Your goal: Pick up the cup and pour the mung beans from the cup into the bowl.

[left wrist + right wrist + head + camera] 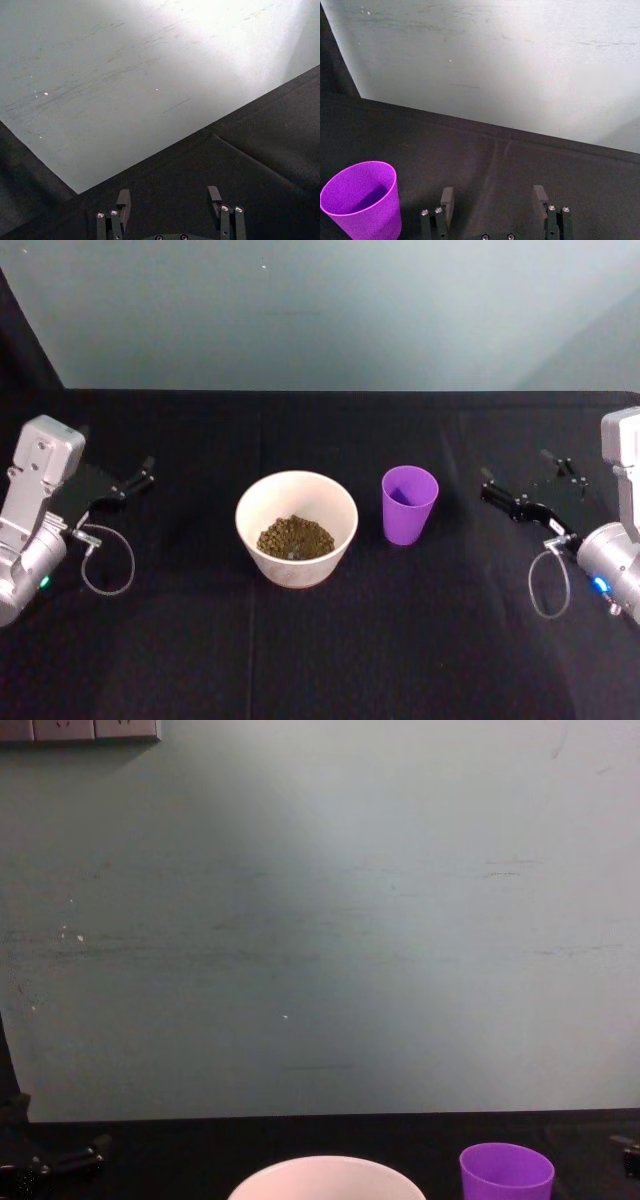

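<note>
While both arms rest wide apart, smooth purple cup (409, 503) upright beside round white bowl (296, 527), tiny brown mung beans (295, 537) inside, black tabletop (400, 640), left pincer (132, 482) spread, right pincer (525, 487) spread.

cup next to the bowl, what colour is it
Bright purple cup, plain with no pattern; clearest in the head view.

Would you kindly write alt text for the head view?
A white bowl holding mung beans sits on a black table, with an upright purple cup beside it. The open left gripper and open right gripper rest apart at either side.
</note>
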